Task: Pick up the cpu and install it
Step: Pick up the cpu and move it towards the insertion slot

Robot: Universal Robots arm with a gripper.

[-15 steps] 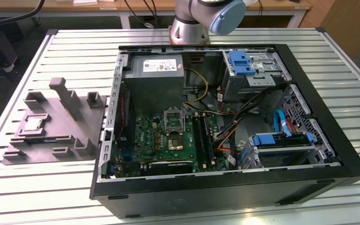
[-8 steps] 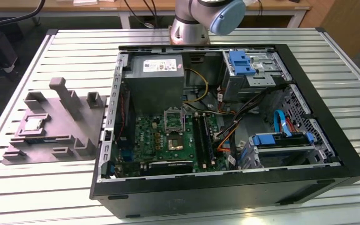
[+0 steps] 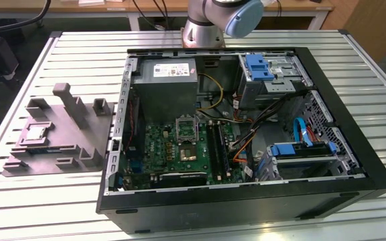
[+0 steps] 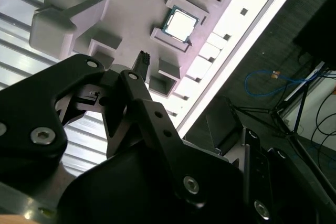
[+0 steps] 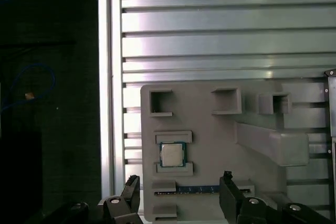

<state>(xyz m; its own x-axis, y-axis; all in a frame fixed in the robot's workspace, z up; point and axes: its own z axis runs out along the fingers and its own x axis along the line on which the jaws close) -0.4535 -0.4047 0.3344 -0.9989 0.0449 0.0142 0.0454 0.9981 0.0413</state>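
The cpu (image 5: pixel 171 154) is a small square chip with a pale metal top. It lies flat in a recess of the grey moulded holder (image 5: pixel 210 129); in both wrist views it is seen from above, cpu (image 4: pixel 182 23). In the exterior view the cpu (image 3: pixel 34 132) rests on the holder (image 3: pixel 59 145) at that view's left, beside the computer case. My gripper (image 5: pixel 178 184) hangs well above the holder, open, its two black fingertips (image 5: pixel 227 181) spread wide with nothing between them. The dark socket (image 3: pixel 188 151) sits on the green board inside the case.
The open black computer case (image 3: pixel 247 201) lies on the slatted metal table (image 3: pixel 66 45), with a power supply (image 3: pixel 169 80), drive bays (image 3: pixel 300 150) and loose cables inside. The holder has upright posts (image 3: pixel 66 98). The table edge (image 5: pixel 105 77) runs close beside the holder.
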